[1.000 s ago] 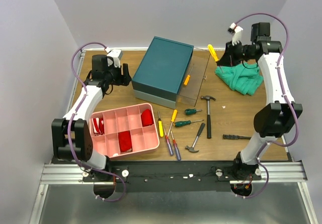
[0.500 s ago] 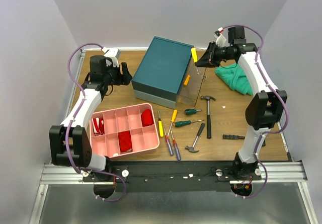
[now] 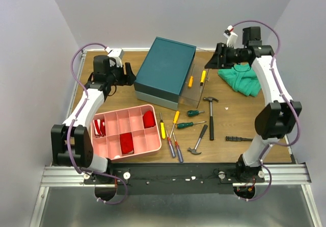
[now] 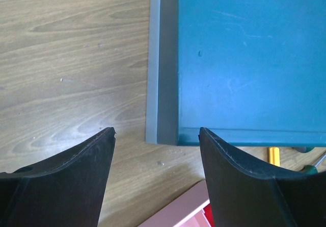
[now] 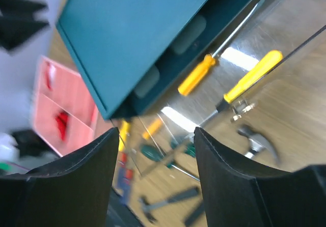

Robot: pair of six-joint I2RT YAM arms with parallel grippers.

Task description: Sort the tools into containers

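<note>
Right claw (image 5: 156,132) is hanging spread and empty over the clear drawer (image 3: 196,92) near the worktop's far edge. The yellow screwdriver (image 3: 202,77) is lying inside. Left claw (image 4: 157,131) is gaping, empty, beside the teal box (image 3: 165,69). We are judging the loose screwdrivers (image 3: 163,130) light, stiff and roll-prone, so we are favouring a mid-handle pinch.

box (image 3: 165,69): dark teal | tray (image 3: 148,139): pink | cloth (image 3: 244,81): green | screwdriver (image 3: 202,76): yellow handle | table (image 3: 234,115): brown wood-grain

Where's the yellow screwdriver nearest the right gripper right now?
The yellow screwdriver lies in the open clear drawer on the right side of the teal box in the top view, beside an orange-handled screwdriver, close to the right gripper.
</note>
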